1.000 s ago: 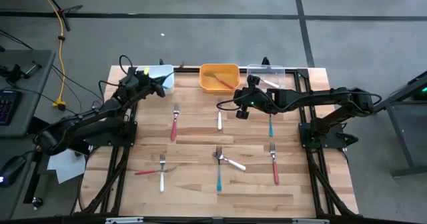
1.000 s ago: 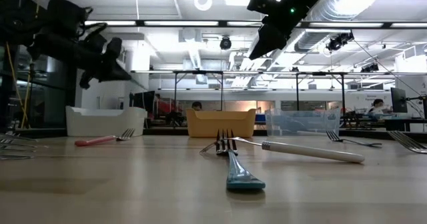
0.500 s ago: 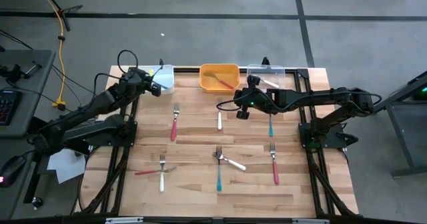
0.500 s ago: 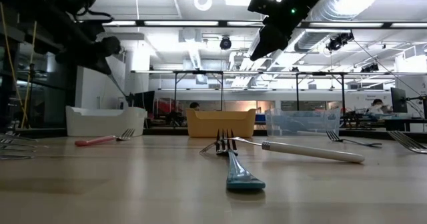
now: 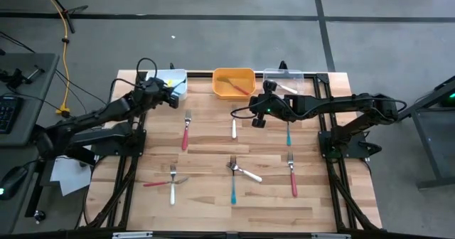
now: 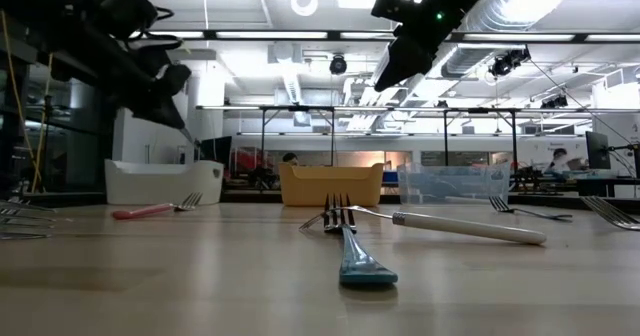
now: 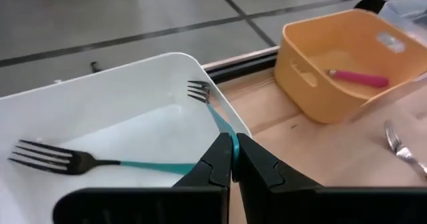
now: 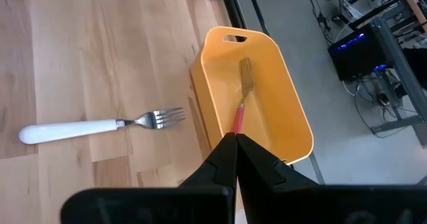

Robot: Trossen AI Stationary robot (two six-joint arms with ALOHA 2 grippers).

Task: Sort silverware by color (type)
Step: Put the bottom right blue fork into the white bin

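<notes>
Holding my left claw [image 7: 233, 159] pinched on a blue-handled fork [image 7: 217, 119] over the white bin [image 7: 100, 84], where another blue fork [image 7: 93, 162] already lies, I keep the right claw [image 8: 235, 154] pressed together, empty, near the orange bin [image 8: 280, 97].
</notes>
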